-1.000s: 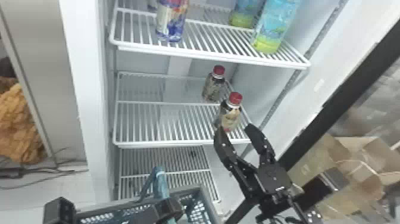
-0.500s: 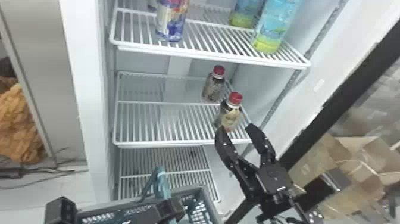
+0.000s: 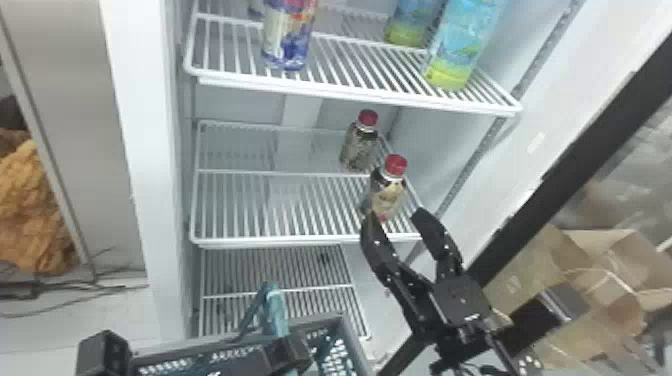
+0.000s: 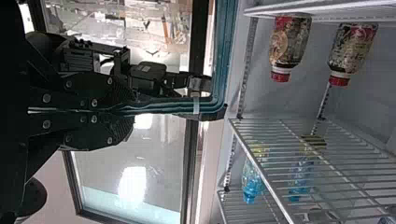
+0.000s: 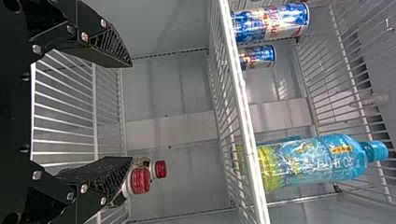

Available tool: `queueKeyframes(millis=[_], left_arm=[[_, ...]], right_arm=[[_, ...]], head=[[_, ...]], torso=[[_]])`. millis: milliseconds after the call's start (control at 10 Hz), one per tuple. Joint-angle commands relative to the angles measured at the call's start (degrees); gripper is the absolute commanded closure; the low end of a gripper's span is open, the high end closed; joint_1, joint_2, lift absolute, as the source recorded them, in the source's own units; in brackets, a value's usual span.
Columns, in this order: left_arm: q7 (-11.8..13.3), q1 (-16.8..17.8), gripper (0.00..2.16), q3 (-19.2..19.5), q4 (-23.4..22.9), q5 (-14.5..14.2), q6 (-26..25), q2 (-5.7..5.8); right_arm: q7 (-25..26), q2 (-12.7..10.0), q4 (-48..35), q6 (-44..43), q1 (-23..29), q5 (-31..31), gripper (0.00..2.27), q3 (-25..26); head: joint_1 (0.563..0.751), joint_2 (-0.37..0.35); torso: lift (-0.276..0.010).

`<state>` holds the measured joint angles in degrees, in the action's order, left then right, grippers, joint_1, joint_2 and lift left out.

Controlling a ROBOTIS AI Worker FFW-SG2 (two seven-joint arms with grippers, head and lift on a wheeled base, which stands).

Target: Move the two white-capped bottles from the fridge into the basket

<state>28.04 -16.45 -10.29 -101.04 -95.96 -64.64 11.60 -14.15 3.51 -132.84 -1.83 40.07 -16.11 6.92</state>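
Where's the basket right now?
In the head view, the basket is at the bottom, mostly left of centre, in front of the fridge's lowest visible shelf, left of the right gripper.

Basket (image 3: 327, 321): plastic, matt. Red bottle caps (image 5: 140, 181): smooth plastic. Blue-green bottle (image 5: 322, 161): glossy, smooth. Cans (image 5: 285, 21): shiny, metallic. Wire shelves (image 3: 280, 242): smooth. Carton (image 3: 600, 280): matt cardboard. Orange bundle (image 3: 35, 210): rough, crumpled (cloth or not, cannot tell). Right gripper (image 3: 394, 214): matt, pads (image 5: 114, 44) ribbed.

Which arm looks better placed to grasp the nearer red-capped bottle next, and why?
Right, most likely: its open tool is by the nearer red-capped bottle, while the left tool is shut on the basket's handle.
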Motion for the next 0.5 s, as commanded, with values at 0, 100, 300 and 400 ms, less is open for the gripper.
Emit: queueKeyframes(millis=[0, 100, 300, 400], left_arm=[[0.0, 0.0, 1.12, -0.11, 0.0, -0.01, -0.05, 0.01], [0.0, 0.0, 1.12, -0.11, 0.0, -0.01, -0.05, 0.09], [0.0, 0.0, 1.12, -0.11, 0.0, -0.01, -0.05, 0.01], [0.0, 0.0, 1.12, -0.11, 0.0, -0.01, -0.19, 0.01]], right_arm=[[0.0, 0.0, -0.26, 0.0, 0.14, 0.0, 0.37, 0.05], [0.0, 0.0, -0.4, 0.0, 0.14, -0.11, 0.37, -0.07], [0.0, 0.0, -0.68, 0.0, 0.28, -0.11, 0.37, 0.05], [0.0, 0.0, -0.82, 0.0, 0.42, -0.11, 0.37, 0.05]], head=[[0.695, -0.35], [0.695, -0.35], [0.695, -0.35], [0.695, -0.35]], torso=[[-0.26], [-0.26], [-0.26], [-0.26]])
